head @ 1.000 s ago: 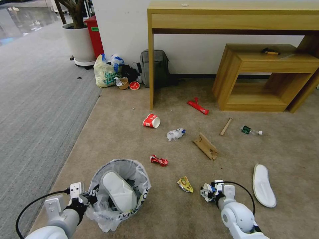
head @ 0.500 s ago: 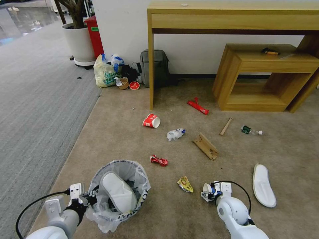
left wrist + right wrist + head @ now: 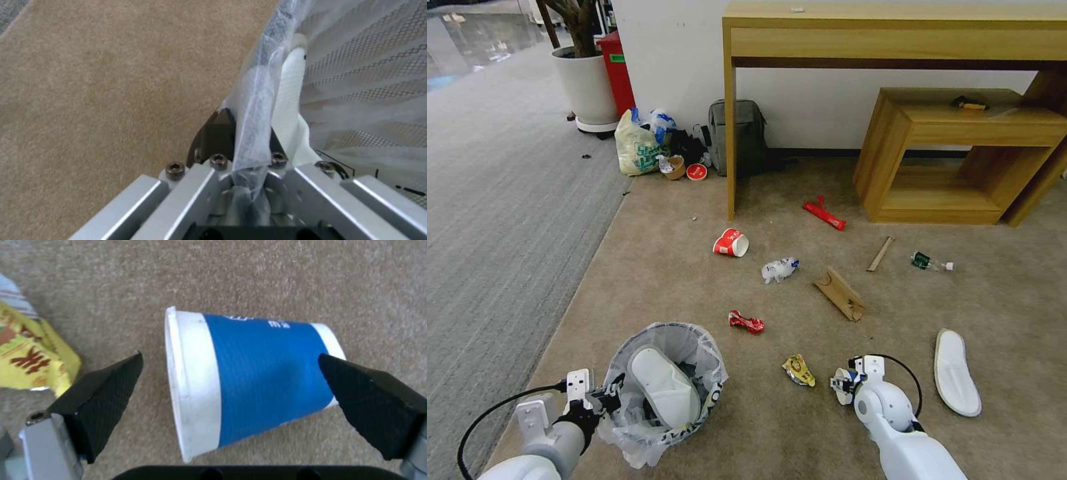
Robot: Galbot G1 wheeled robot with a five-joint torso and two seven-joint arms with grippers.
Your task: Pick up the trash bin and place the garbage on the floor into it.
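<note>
Right gripper over the blue cup, left gripper holding the trash bin.

The left gripper (image 3: 602, 399) is closed on the rim of the trash bin (image 3: 694, 347), pinching the plastic liner (image 3: 258, 100) together with it; one white slipper (image 3: 665, 385) lies inside the bin. The right gripper (image 3: 231, 380) is low over the floor (image 3: 660, 280) with its fingers (image 3: 106, 386) wide apart, one on each side of a blue paper cup (image 3: 249, 380) that lies on its side, and it grips nothing. A yellow wrapper (image 3: 798, 370) lies just beside the cup. Farther away on the carpet lie a crushed red can (image 3: 746, 323), a red paper cup (image 3: 731, 243), a piece of cardboard (image 3: 840, 293) and a second slipper (image 3: 956, 371).
</note>
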